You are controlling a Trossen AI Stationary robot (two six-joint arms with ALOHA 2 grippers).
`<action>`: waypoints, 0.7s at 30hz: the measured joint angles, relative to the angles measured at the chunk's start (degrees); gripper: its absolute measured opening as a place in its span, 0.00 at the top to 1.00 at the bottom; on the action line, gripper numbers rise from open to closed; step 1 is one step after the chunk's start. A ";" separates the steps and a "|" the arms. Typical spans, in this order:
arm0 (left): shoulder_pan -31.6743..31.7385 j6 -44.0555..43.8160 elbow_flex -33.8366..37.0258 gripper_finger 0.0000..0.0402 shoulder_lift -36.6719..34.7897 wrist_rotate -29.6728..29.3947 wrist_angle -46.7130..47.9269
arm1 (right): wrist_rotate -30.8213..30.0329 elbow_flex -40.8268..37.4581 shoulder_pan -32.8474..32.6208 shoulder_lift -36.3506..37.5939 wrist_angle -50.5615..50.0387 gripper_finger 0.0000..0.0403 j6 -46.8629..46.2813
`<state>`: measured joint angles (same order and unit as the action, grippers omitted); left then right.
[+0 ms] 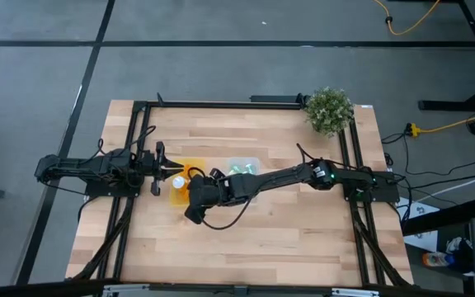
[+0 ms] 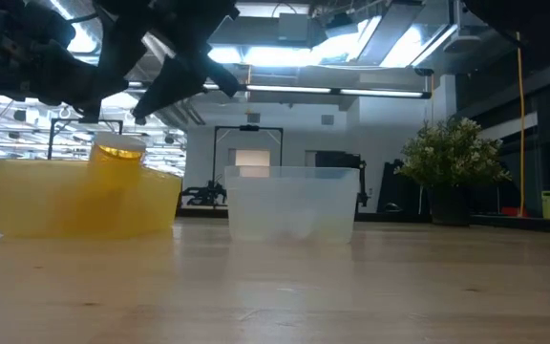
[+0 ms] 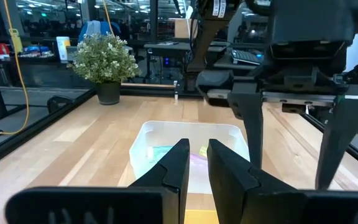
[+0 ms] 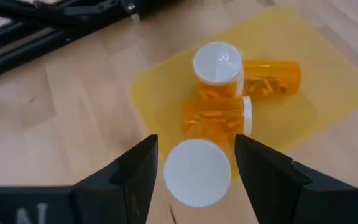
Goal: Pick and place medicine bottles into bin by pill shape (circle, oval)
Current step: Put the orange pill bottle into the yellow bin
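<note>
The yellow bin [image 1: 186, 172] holds several orange bottles with white caps. In the right wrist view one stands upright [image 4: 216, 62], two lie on their sides [image 4: 269, 74], and a fourth [image 4: 197, 171] stands cap-up on the others, rising above the bin's rim [image 2: 117, 158]. My right gripper [image 4: 197, 162] is open just above that fourth bottle, with one finger on each side of its cap and a thin gap at each side. My left gripper [image 3: 194, 168] is nearly shut and empty at the yellow bin's left side [image 1: 159, 169]. The clear bin [image 1: 243, 165] holds teal bottles [image 3: 160, 152].
A potted plant [image 1: 328, 110] stands at the table's far right corner. The clear bin [image 2: 294, 205] sits just right of the yellow bin [image 2: 27, 201]. Both grippers are close together over the yellow bin. Bare wood lies along the near side of the table.
</note>
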<state>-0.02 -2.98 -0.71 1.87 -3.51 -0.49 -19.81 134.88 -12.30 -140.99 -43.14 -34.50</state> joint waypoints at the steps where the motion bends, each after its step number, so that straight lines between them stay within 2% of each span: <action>1: -0.01 -0.02 0.00 0.87 -0.01 0.00 0.00 | 1.18 -0.03 0.35 0.00 0.44 0.47 0.41; 5: -0.01 -0.07 0.00 0.87 -0.02 0.00 0.00 | 7.86 -0.03 2.19 0.00 1.45 0.47 0.76; 11: 0.00 -1.26 0.00 0.87 0.00 0.00 0.00 | 6.95 -0.06 2.90 1.76 -1.34 0.47 2.96; 13: 0.00 -2.94 -0.10 0.87 0.00 0.68 0.12 | 2.89 0.05 2.51 4.06 -4.10 0.47 3.52; 16: -0.10 -3.52 -3.08 0.87 1.54 1.48 2.97 | -7.32 0.05 1.25 8.16 -10.81 0.47 3.72; 18: -0.08 -4.40 -6.74 0.87 4.48 -0.60 8.83 | -12.59 0.03 0.71 10.60 -17.33 0.47 2.58; 21: -0.09 -7.30 -13.45 0.87 12.05 -1.18 16.50 | -16.13 -0.01 0.50 13.42 -25.95 0.47 -2.55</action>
<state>-0.11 -10.29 -14.16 13.92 -4.69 16.01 -35.94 134.87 -11.79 -127.57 -69.10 -37.05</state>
